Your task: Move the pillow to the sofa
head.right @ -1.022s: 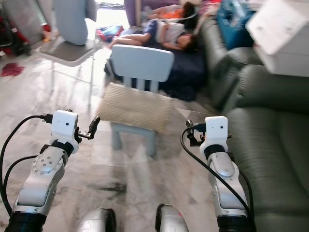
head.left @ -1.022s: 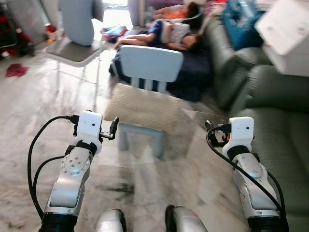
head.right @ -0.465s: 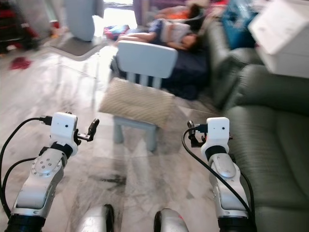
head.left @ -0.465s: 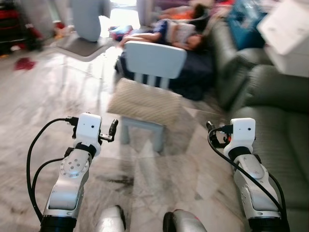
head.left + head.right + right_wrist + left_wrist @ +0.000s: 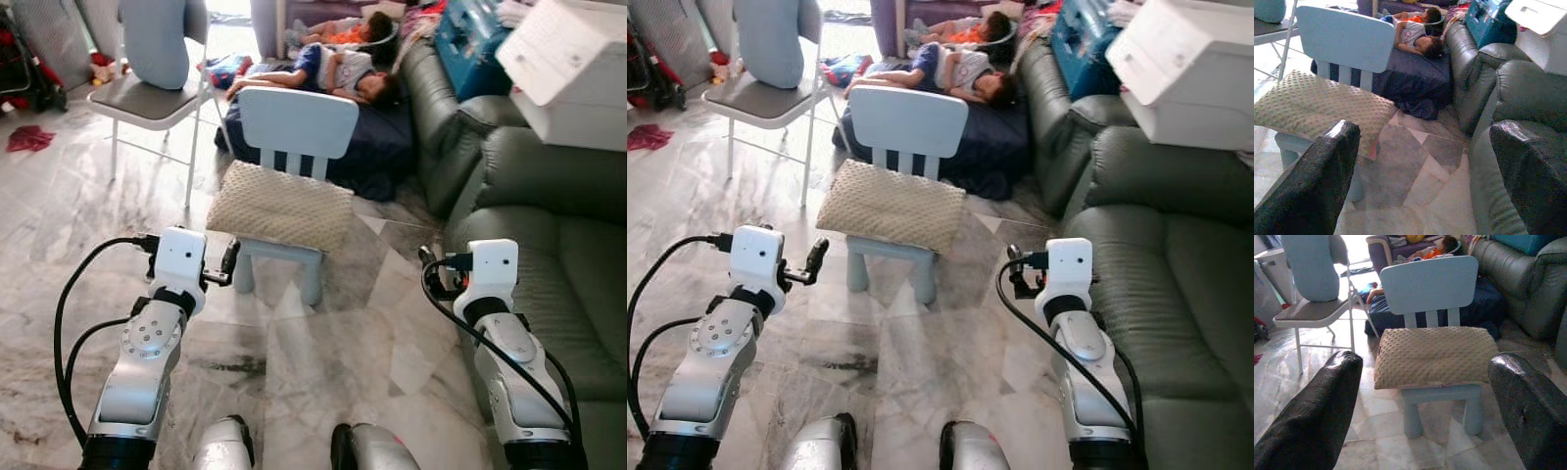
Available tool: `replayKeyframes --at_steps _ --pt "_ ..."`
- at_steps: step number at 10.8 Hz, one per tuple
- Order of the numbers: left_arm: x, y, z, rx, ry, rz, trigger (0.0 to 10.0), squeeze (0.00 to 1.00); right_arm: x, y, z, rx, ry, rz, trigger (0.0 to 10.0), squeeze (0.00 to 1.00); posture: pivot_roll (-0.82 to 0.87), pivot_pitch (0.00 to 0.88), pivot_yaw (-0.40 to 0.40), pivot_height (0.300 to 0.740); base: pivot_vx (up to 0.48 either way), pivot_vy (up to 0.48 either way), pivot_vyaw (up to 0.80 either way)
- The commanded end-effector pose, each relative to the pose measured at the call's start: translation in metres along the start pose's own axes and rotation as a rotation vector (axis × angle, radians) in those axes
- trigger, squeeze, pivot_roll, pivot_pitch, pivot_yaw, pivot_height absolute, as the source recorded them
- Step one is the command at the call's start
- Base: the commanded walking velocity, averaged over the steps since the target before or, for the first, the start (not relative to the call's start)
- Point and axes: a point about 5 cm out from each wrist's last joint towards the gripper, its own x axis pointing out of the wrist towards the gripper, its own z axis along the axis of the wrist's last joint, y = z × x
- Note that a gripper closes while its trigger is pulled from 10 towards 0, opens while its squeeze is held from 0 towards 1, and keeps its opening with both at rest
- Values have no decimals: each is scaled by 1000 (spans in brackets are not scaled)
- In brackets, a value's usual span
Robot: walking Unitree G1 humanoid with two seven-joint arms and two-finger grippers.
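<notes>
Marble-patterned floor tiles (image 5: 323, 343) run ahead of me to the dark green leather sofa (image 5: 549, 215), which lines my right side and is the destination. A white box (image 5: 568, 69) rests on top of its back. Beyond it, two people lie on a dark mattress (image 5: 392, 137) on the floor. To my left stands a metal folding chair (image 5: 147, 98) carrying a pale blue cushion (image 5: 155, 39).

Directly in front stands a small light-blue child's chair (image 5: 294, 127). The beige dotted pillow (image 5: 282, 206) lies flat across its seat, overhanging the edges — well placed for a grasp from both sides.

My left gripper (image 5: 1425, 396) is raised at chest level, fingers spread wide and holding nothing; it frames the pillow but is well short of it. My right gripper (image 5: 1420, 166) is likewise released and empty, aimed between the pillow's corner and the sofa front.

Judgement: approach phase — I must close in before any grasp.
</notes>
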Motion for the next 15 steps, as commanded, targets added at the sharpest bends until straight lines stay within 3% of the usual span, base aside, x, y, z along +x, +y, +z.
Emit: replayKeyframes --at_steps 1,11,12,13,15 --pt "0 0 3 13 -6 -7 10000 0 0 -1 2 2 -7 -4 10000 0 -68 107 -32 740 0 0 0" --pt "0 0 3 13 -6 -7 10000 0 0 -1 2 2 -7 -4 10000 0 -68 107 -32 740 0 0 0" --pt "0 0 3 13 -1 -9 10000 0 -1 -1 2 1 -5 -3 10000 0 0 0 0 740 0 0 0" --pt "12 1 41 27 -177 34 10000 0 7 2 19 18 -63 -17 10000 0 -73 118 -21 740 0 0 0" --pt "19 9 39 1 -150 80 10000 0 12 5 25 18 -77 -9 10000 0 -71 118 -22 740 0 0 0"
